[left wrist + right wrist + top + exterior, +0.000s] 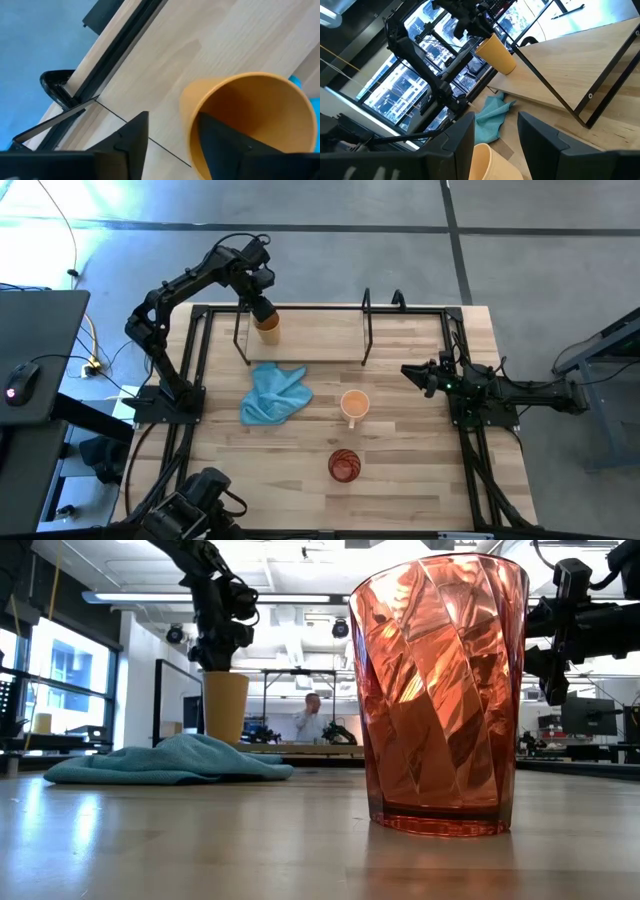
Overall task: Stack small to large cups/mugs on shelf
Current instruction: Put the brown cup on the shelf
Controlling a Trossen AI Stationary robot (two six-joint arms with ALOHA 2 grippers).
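left gripper – letting go of mustard-yellow plastic cup's rim, upright | black wire-frame shelf's left end, table's far edge | right gripper – parted, idle at right edge

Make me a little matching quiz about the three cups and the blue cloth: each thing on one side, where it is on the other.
1. mustard-yellow cup
2. red ribbed translucent cup
3. light orange mug
4. light blue cloth

A. crumpled left of the mug
B. nearest the table's front edge
C. being released by the left claw
D. mid-table, upright, untouched

Pairs: 1-C, 2-B, 3-D, 4-A
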